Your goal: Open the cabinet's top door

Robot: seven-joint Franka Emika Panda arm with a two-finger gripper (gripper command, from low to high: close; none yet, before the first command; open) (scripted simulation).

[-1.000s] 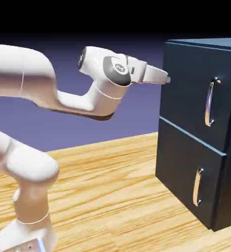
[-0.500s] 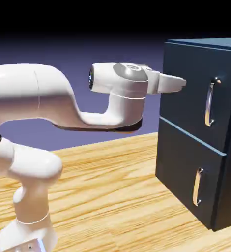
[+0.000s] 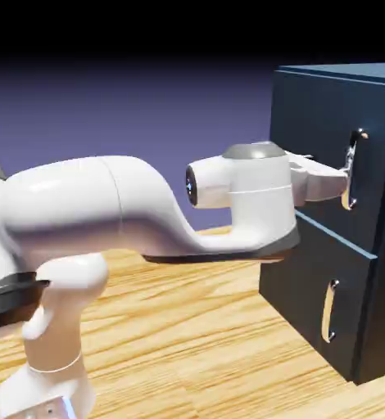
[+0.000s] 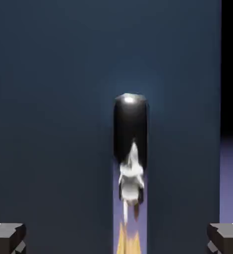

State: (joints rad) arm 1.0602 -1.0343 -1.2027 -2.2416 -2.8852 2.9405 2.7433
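While the fingers (image 4: 116,238) stand spread wide and hold nothing, the handle (image 4: 131,149) of the top door (image 3: 314,147) sits centred between them in the hand view, its silver bar running up the middle of the navy panel. From the exterior view, the arm (image 3: 147,209) reaches level to the right, and the hand is right at the long handle on the upper panel of the cabinet (image 3: 335,221), which stands on the wooden counter (image 3: 187,327) at the right. The door looks fully shut, flush with the cabinet's front. Whether the tips already pass either side of the bar or stop just short cannot be told.

Risks from here, as I judge them: if the fingers close before the bar is deep enough between them, they may pinch only its front curve and slip off when pulling starts. The bar is smooth and rounded, so a shallow grip would slide along it. Pushing further forward could jam the tips against the panel. A straight pull that ignores the door's swing could twist the grip loose. The smaller lower door (image 3: 319,295) is well below and unlikely to be caught.
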